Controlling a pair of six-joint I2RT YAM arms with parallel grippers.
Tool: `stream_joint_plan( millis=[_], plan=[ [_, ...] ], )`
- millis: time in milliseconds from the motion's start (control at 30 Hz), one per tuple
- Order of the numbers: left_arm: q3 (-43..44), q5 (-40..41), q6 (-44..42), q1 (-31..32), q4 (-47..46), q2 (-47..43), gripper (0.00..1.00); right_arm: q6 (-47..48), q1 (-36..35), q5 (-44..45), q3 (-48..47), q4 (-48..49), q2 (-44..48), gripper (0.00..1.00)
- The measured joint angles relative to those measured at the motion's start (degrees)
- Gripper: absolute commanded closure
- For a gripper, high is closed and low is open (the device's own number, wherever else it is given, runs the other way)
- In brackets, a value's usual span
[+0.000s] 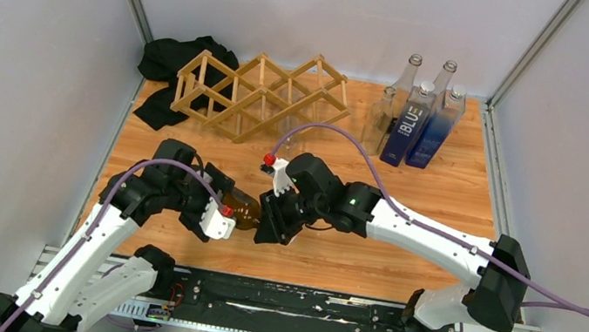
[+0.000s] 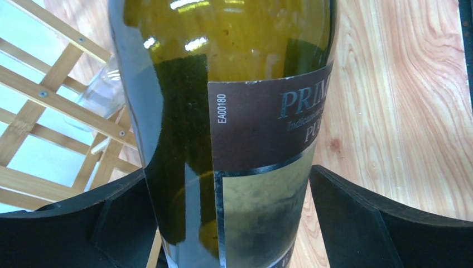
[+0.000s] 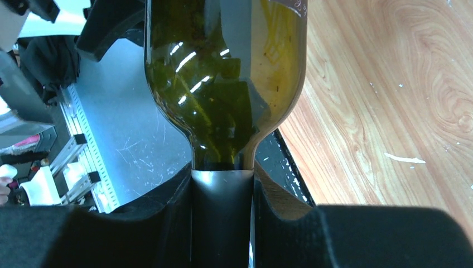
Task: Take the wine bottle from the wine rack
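A dark green wine bottle (image 1: 242, 209) with a brown and tan label hangs lying over the front of the table, between my two arms and well away from the wine rack (image 1: 262, 95). My right gripper (image 1: 273, 216) is shut on its black-capped neck (image 3: 223, 218), the bottle's shoulder (image 3: 223, 84) just beyond the fingers. My left gripper (image 1: 226, 202) stands open, its fingers either side of the bottle's labelled body (image 2: 240, 84), with a sliver of table showing at the right finger (image 2: 346, 218). In the left wrist view the rack's slats (image 2: 50, 106) lie behind the bottle.
A group of clear and blue bottles (image 1: 417, 118) stands at the back right. A black cloth (image 1: 179, 61) lies behind the rack at the back left. Grey walls close in three sides, and a metal rail (image 1: 296, 312) runs along the near edge.
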State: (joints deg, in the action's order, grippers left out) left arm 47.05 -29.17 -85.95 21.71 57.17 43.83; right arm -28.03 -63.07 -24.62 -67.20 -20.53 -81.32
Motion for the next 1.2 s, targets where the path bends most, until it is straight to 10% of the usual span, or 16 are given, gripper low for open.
stream_joint_plan(
  millis=[100,200,367,433,700,1000,1200],
  plan=[
    [-0.3,0.7,0.0,0.2,0.6,0.5,0.04,1.4,-0.6,-0.7,-1.2,-1.2,-0.5,1.00],
    [-0.2,1.2,0.2,0.2,0.8,1.4,0.30,2.3,-1.0,-0.6,-2.9,-2.5,-1.5,0.96],
    [0.2,1.1,1.1,0.2,1.3,3.2,0.98,3.5,-1.2,0.0,-3.3,-4.0,-2.1,0.31],
    [0.3,1.2,2.1,0.2,1.7,3.7,1.00,4.1,-1.3,1.3,-3.7,-2.7,-1.8,0.16],
    [0.1,0.3,16.3,0.2,-4.6,1.0,1.00,4.0,-1.0,14.3,-1.5,2.5,8.7,0.05],
    [0.9,-7.4,40.3,0.2,-10.8,2.7,1.00,2.3,0.1,27.3,3.6,10.5,20.7,0.04],
    [2.7,-13.0,53.1,0.2,-13.1,3.1,1.00,1.6,0.1,28.9,3.7,16.0,18.9,0.22]
  ],
)
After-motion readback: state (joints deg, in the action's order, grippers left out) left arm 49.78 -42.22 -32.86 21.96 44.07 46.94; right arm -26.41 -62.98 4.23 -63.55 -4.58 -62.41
